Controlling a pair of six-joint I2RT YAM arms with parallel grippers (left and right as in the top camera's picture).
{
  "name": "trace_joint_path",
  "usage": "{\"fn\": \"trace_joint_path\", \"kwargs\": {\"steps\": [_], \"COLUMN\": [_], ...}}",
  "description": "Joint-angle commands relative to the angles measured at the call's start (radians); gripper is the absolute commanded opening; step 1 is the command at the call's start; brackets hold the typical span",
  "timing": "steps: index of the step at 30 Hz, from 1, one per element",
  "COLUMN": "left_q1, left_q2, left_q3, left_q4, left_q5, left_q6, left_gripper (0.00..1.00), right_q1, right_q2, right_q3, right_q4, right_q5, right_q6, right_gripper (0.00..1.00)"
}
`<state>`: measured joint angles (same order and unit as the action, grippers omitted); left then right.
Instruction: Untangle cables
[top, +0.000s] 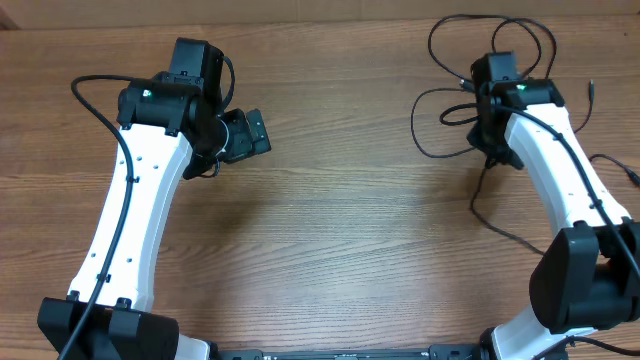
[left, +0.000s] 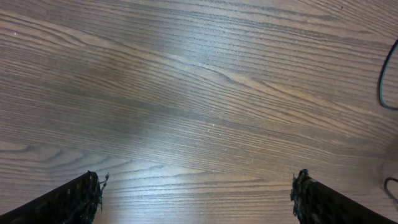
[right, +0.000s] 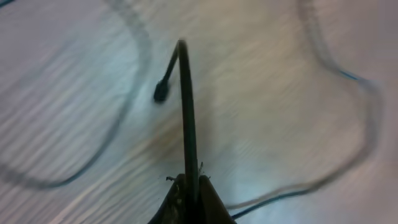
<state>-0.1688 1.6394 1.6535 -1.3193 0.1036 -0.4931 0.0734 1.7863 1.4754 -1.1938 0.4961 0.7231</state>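
One cable (right: 185, 112) sits clenched in your right claw (right: 188, 183), long axis running straight out ahead of it; your left claw (left: 198, 186), released, hangs well apart from that claw.

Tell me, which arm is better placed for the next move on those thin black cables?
Right. The right gripper is shut on one cable amid the cables, so it could likely pull that strand free. The left gripper hangs open over bare table, apart from them.

Below my left gripper (left: 198, 182) the table (left: 205, 93) is grained, faintly glossy wood; the cable (right: 186, 118) in my right gripper (right: 189, 186) looks smooth, matt black.
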Motion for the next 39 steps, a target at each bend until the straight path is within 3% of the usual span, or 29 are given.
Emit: {"fn": "trace_joint_path", "kwargs": {"steps": [1, 13, 17, 21, 22, 24, 25, 27, 34, 39], "left_q1": [-0.002, -0.002, -0.002, -0.002, -0.002, -0.002, -0.002, -0.002, -0.002, -0.002], "left_q2": [0.008, 0.008, 0.008, 0.008, 0.008, 0.008, 0.008, 0.008, 0.008, 0.008], "left_q3": [-0.005, -0.005, -0.005, -0.005, -0.005, -0.005, -0.005, -0.005, -0.005, -0.005], "left_q4": [-0.001, -0.001, 0.001, -0.002, -0.003, -0.003, -0.003, -0.003, -0.004, -0.004], "left_q5": [-0.01, -0.01, -0.01, -0.01, -0.01, -0.01, -0.01, -0.01, -0.01, -0.01], "left_q6": [0.022, 0.022, 0.022, 0.022, 0.022, 0.022, 0.022, 0.022, 0.022, 0.022], "left_gripper": [1.0, 0.99, 1.0, 1.0, 0.99, 0.99, 1.0, 0.99, 0.99, 1.0], "right_q1": [-0.014, -0.138, -0.154, -0.154, -0.154, -0.154, -0.154, -0.154, -0.154, -0.153], "right_q2": [-0.008, -0.007, -0.007, -0.007, -0.007, -0.007, -0.007, -0.007, -0.007, -0.007], "right_q3": [0.024, 0.013, -0.01, -0.026, -0.028, -0.029, -0.029, -0.029, -0.029, -0.029], "right_q4": [-0.029, -0.106, -0.105, -0.095, -0.093, -0.095, -0.094, -0.088, 0.021, 0.038], "right_q5": [0.195, 0.136, 0.036, -0.041, -0.053, -0.072, -0.091, -0.129, -0.414, -0.438], "right_q6": [0.148, 0.148, 0.147, 0.129, 0.111, 0.084, 0.062, 0.029, -0.209, -0.231], "right_gripper": [0.04, 0.06, 0.16, 0.46, 0.5, 0.67, 0.81, 0.89, 0.89, 0.66]}}
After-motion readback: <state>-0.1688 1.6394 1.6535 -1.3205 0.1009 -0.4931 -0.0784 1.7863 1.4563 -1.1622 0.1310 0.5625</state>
